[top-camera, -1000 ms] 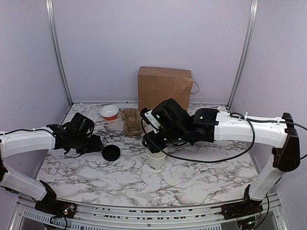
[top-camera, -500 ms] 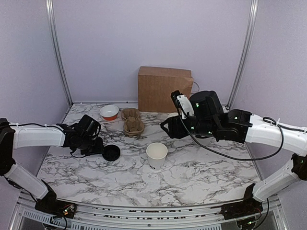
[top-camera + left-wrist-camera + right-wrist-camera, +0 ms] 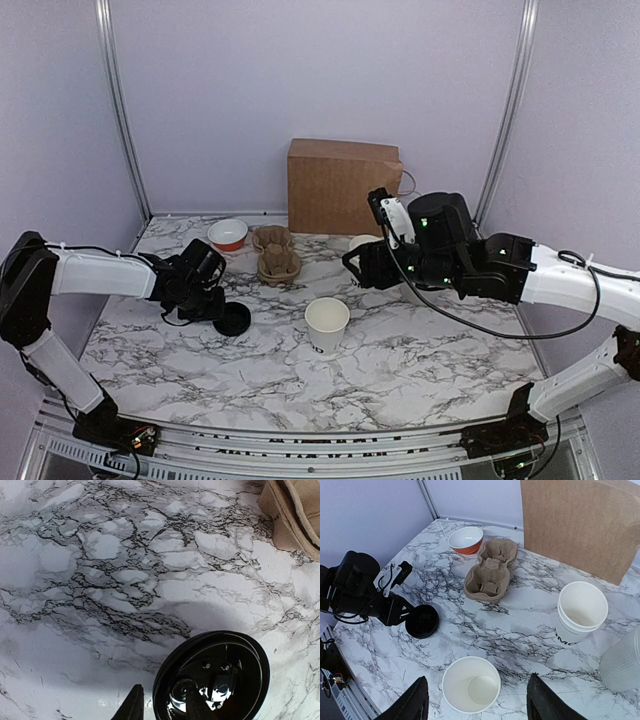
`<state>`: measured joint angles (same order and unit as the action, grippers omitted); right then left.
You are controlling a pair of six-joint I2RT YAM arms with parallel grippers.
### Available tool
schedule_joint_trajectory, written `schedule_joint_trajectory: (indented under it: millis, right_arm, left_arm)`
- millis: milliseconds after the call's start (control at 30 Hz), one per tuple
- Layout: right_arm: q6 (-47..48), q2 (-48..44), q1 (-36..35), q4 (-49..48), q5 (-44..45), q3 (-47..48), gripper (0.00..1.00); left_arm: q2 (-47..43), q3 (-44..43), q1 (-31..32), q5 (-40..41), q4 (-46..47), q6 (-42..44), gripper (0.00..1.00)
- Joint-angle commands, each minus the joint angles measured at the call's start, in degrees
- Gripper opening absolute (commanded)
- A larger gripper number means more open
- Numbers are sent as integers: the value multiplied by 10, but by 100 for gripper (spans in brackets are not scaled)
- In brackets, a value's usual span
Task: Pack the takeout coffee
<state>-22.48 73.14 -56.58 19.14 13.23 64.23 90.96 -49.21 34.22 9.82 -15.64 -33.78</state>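
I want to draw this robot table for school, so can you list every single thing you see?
paper cup: 1, white, middle of the table, no lid on
lid: 1, black, on the table left of that cup
stacked cups: 1 stack, at least 2, white with black letters, right of the carriers
tumbler: 1, frosted white, beside the stack
cup carriers: 2, tan cardboard, back middle, touching
bowl: 1, orange-red outside, white inside, back left
bag: 1, brown, by the back wall
table: 1, white marble, black veins
left tool: 1, black, at the lid's edge, jaws apart
right tool: 1, black, open, in the air, empty
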Motion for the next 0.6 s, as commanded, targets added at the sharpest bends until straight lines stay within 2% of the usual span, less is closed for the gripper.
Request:
schedule_joint_trajectory:
  millis: [0, 567]
  right_arm:
    - [6, -11, 6, -15, 13, -3, 64]
    - [12, -12, 9, -13, 15, -4, 64]
  left_arm:
    - [14, -24, 9, 30, -12, 9, 29]
    - [45, -41, 23, 71, -35, 11, 23]
